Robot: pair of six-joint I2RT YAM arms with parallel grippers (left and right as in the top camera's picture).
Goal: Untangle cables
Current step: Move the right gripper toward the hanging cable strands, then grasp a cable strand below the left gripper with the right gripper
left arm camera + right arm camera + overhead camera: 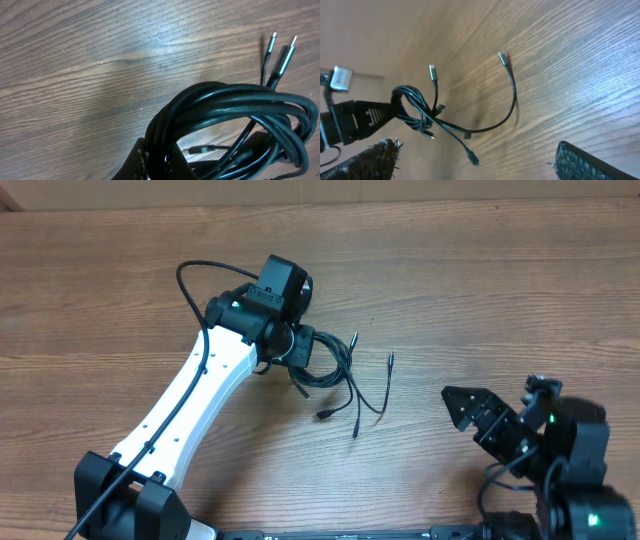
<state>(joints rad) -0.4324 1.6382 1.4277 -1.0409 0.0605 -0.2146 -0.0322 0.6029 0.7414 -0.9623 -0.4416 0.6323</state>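
The black-fingered left gripper [300,352] on its white arm is pinched tight on the coiled knot of thin black cables [335,370], held up above the middle of the brown wood-grain tabletop [480,280]. Loose silver-tipped ends [391,359] trail rightward from the knot toward the black right gripper [463,413]. That gripper stands spread wide, well apart, and looks best placed to take a free end.

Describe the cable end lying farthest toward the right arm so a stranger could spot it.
Above the wooden table, find the black knot of cables in the left gripper. One thin cord curves out toward the right gripper, ending in a small silver plug. It shows alone against bare wood; the other plugs sit near the knot.
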